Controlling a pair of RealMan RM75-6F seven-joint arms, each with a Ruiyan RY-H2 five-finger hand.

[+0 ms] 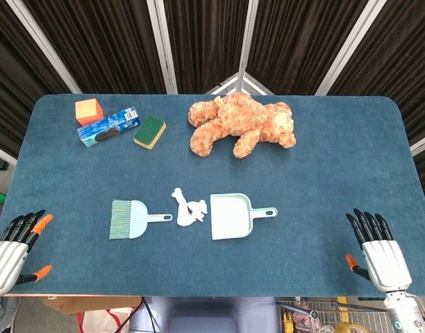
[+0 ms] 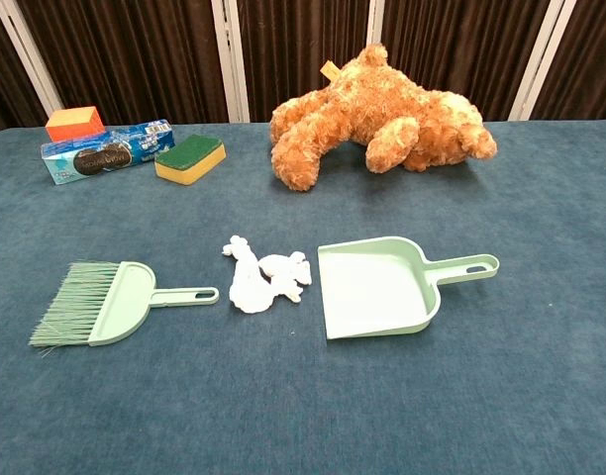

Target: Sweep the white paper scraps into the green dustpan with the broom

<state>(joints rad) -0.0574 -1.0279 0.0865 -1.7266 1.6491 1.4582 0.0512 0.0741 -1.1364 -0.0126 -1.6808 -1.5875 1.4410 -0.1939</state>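
White paper scraps [image 1: 187, 207] [image 2: 262, 277] lie in a small heap at the table's middle. Just right of them sits the pale green dustpan [image 1: 231, 216] [image 2: 375, 287], mouth toward the scraps and handle pointing right. Left of the scraps lies the pale green broom [image 1: 129, 219] [image 2: 105, 302], bristles to the left, handle toward the scraps. My left hand [image 1: 17, 243] hovers over the near left table corner, fingers spread, holding nothing. My right hand [image 1: 377, 248] hovers over the near right edge, fingers apart and empty. Neither hand shows in the chest view.
A brown teddy bear [image 1: 242, 123] [image 2: 377, 116] lies at the back centre. At the back left sit an orange block [image 1: 88, 110] [image 2: 73, 122], a blue biscuit packet [image 1: 109, 126] [image 2: 107, 150] and a green-yellow sponge [image 1: 150, 131] [image 2: 189, 157]. The blue table [image 1: 337, 173] is bordered by dark curtains.
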